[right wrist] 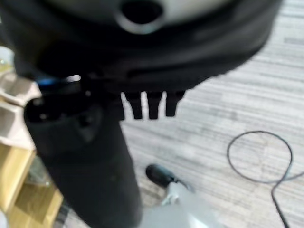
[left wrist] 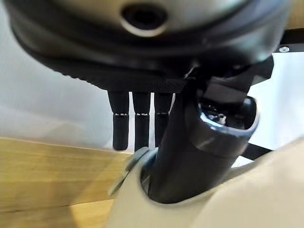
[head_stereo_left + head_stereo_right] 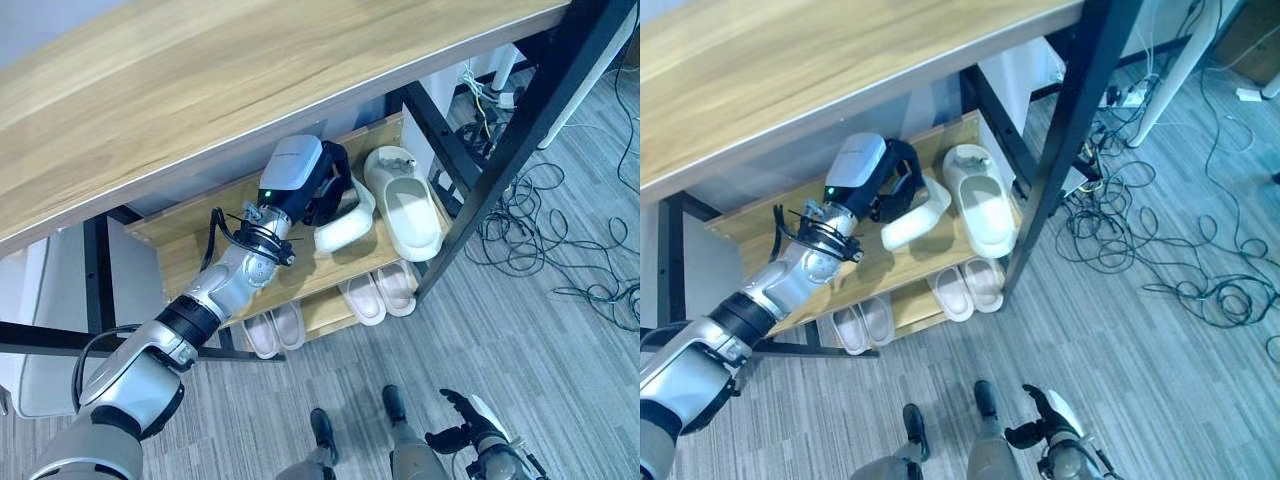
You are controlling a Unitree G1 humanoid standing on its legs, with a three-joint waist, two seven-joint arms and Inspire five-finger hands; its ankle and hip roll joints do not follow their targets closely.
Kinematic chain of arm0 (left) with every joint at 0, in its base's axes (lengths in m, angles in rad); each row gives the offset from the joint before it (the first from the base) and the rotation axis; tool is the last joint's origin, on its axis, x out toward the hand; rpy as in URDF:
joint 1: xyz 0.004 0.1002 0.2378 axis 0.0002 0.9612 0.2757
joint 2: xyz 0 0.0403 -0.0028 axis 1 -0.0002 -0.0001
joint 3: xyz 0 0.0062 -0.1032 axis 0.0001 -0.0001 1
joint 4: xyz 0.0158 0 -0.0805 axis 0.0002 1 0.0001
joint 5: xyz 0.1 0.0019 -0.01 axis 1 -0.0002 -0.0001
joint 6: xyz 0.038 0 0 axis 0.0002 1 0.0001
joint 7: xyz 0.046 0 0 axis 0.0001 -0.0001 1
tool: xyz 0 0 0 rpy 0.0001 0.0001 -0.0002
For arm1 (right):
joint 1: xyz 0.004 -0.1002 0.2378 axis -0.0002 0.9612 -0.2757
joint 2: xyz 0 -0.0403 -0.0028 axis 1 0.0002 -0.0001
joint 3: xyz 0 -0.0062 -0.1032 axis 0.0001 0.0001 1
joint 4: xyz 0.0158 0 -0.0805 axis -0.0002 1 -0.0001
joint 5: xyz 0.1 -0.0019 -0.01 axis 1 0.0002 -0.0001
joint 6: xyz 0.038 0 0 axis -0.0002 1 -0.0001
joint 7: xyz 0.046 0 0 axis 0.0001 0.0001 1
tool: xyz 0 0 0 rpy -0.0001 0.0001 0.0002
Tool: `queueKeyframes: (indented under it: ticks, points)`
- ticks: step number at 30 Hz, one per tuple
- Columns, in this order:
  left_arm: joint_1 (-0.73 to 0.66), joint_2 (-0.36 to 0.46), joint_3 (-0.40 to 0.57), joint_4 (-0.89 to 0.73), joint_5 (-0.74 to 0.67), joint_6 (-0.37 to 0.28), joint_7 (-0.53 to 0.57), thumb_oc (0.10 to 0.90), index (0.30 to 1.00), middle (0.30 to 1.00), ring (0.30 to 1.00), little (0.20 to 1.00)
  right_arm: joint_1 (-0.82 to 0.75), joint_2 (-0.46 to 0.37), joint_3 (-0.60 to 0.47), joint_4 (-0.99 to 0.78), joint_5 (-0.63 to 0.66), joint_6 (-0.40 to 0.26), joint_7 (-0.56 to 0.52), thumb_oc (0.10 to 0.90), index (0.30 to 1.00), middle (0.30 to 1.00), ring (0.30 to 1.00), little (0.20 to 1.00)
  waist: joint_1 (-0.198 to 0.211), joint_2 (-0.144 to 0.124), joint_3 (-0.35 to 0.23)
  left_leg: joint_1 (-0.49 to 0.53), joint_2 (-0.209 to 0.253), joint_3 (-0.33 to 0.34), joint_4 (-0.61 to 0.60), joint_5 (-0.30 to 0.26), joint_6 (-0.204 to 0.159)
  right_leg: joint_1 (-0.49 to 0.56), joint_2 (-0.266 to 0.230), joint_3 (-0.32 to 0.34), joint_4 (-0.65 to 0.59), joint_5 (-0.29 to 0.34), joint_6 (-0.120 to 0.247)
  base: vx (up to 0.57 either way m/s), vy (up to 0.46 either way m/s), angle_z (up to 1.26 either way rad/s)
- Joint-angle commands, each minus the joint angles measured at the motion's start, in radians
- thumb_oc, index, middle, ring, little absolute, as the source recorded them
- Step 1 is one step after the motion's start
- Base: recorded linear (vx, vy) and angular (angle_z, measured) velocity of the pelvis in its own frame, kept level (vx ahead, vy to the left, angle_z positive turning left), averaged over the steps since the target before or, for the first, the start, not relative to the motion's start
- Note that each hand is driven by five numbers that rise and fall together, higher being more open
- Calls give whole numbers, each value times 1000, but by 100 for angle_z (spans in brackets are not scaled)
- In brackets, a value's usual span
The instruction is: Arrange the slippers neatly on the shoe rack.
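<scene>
On the wooden shoe rack's [image 3: 185,250] upper shelf my left hand [image 3: 325,185] is shut on a white slipper [image 3: 345,228], which is tilted with one side lifted off the shelf. In the left wrist view the thumb [image 2: 199,147] presses into the cream slipper [image 2: 247,194] while the fingers [image 2: 137,123] reach past its edge. The matching white slipper [image 3: 408,208] lies flat just to the right on the same shelf. My right hand [image 3: 468,432] hangs low over the floor, open and holding nothing.
Two pairs of pale slippers [image 3: 380,292] [image 3: 274,330] sit on the lower shelf. A wooden tabletop [image 3: 200,90] overhangs the rack, and a black frame leg [image 3: 500,150] slants down at its right. Loose cables [image 3: 560,240] lie on the grey floor beyond.
</scene>
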Motion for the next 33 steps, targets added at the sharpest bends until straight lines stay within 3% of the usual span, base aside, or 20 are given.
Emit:
queueKeyframes:
  ticks: [1,21,29,33]
  points:
    - [-193,-25,67,77,-2,-22,90,800,900,900,900,900,38,-43,6,-53,31,-46,-30,800,900,900,900,900,-11,-42,-58,1,-38,-16,2,-92,12,-21,-55,-52,5,-75,76,0,0,0]
    - [-61,-59,99,-32,-3,-40,45,800,900,900,900,900,35,-18,8,-42,22,-41,-35,800,900,900,900,900,26,-61,-63,8,-31,-43,2,-89,9,4,-50,-77,5,-88,70,-7,-6,4]
    - [40,-64,144,-99,-43,-51,17,800,900,900,900,900,36,-1,3,-33,16,-33,-36,800,900,900,900,900,44,-70,-66,13,-32,-51,2,-87,9,17,-50,-91,5,-92,67,-8,-1,4]
    - [136,-82,201,-150,-134,-68,-5,800,900,900,900,900,36,10,-6,-21,10,-24,-41,800,900,900,900,900,58,-76,-68,16,-33,-56,2,-85,10,25,-49,-99,5,-93,65,-14,-6,3]
